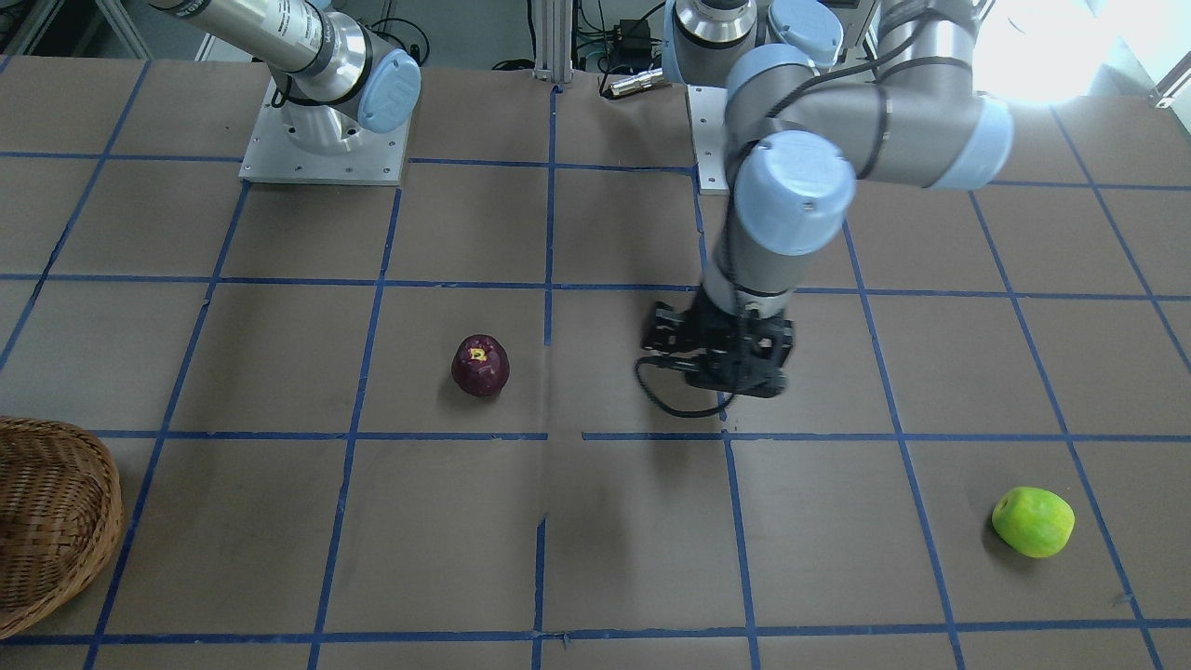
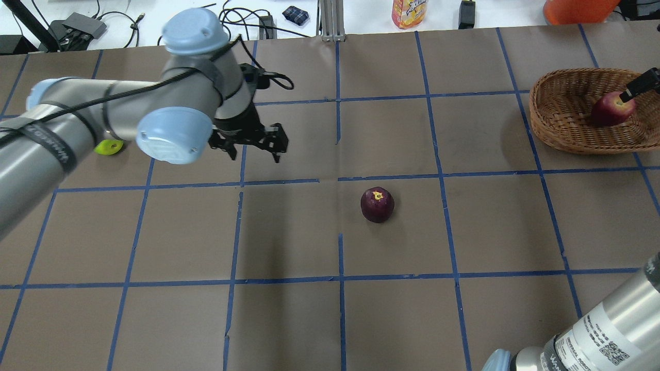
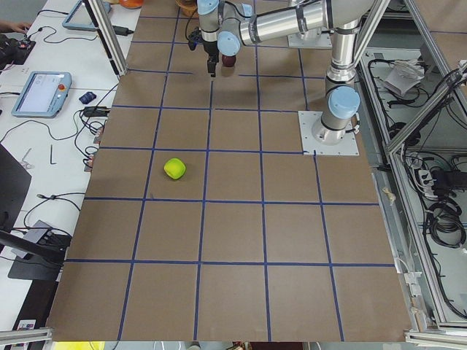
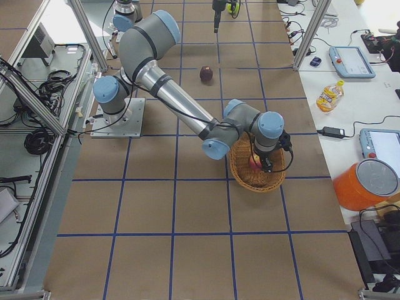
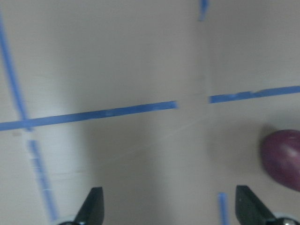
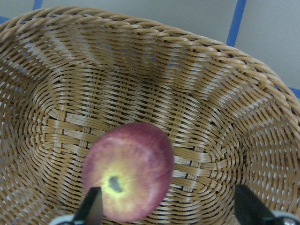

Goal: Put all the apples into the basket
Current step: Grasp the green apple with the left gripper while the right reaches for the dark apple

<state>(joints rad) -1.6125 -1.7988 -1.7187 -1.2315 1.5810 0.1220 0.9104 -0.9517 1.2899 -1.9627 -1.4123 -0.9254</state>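
Observation:
The dark purple apple stands near the table's middle, also in the front view and at the right edge of the left wrist view. My left gripper hangs open and empty above the table, to the apple's left. The yellow-green apple lies far out on my left side. The red apple lies inside the wicker basket at the far right. My right gripper is open just above it, one fingertip beside the apple.
A drink bottle and an orange container stand beyond the table's far edge, with cables. The arms' base plates sit on my side of the table. Blue tape lines grid the brown tabletop.

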